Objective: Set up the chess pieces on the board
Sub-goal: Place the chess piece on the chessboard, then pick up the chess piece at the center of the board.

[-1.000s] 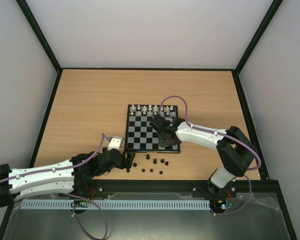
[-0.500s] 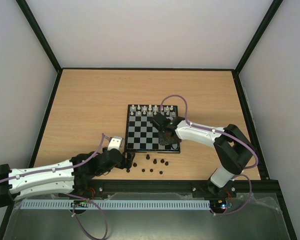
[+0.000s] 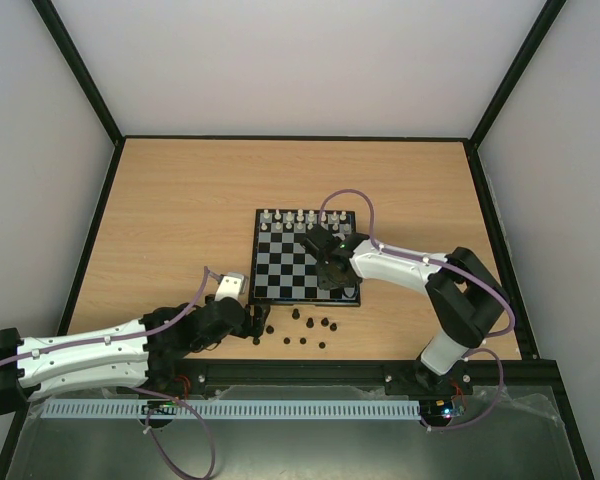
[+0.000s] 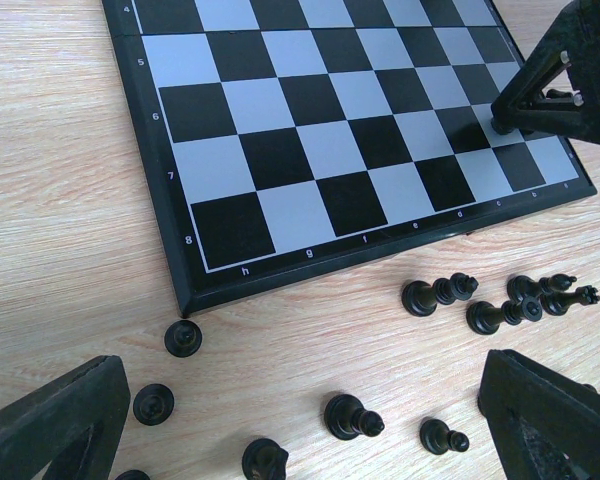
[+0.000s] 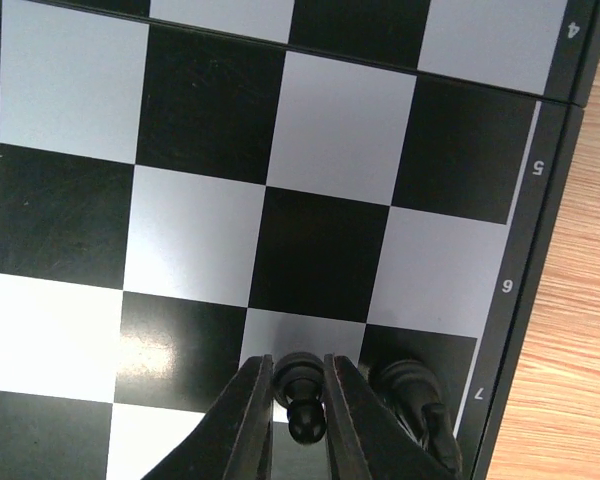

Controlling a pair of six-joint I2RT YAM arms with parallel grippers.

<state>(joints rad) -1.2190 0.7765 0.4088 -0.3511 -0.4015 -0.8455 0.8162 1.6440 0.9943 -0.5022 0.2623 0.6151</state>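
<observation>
Piece: the black pawn (image 5: 300,400) sits low centre in the right wrist view, over a light square on row 7 of the board (image 5: 320,250).
Neighbour: a taller black piece is just right of it.
Right claw: the right gripper (image 5: 299,372) pinches the pawn's head.
Advice: part the fingers gently and rise straight up, clear of the neighbour.
Left claw: the left gripper (image 4: 302,370) is spread wide over the loose black pieces (image 4: 350,415).

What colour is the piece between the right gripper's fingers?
The piece is black, clearest in right wrist view.
</observation>
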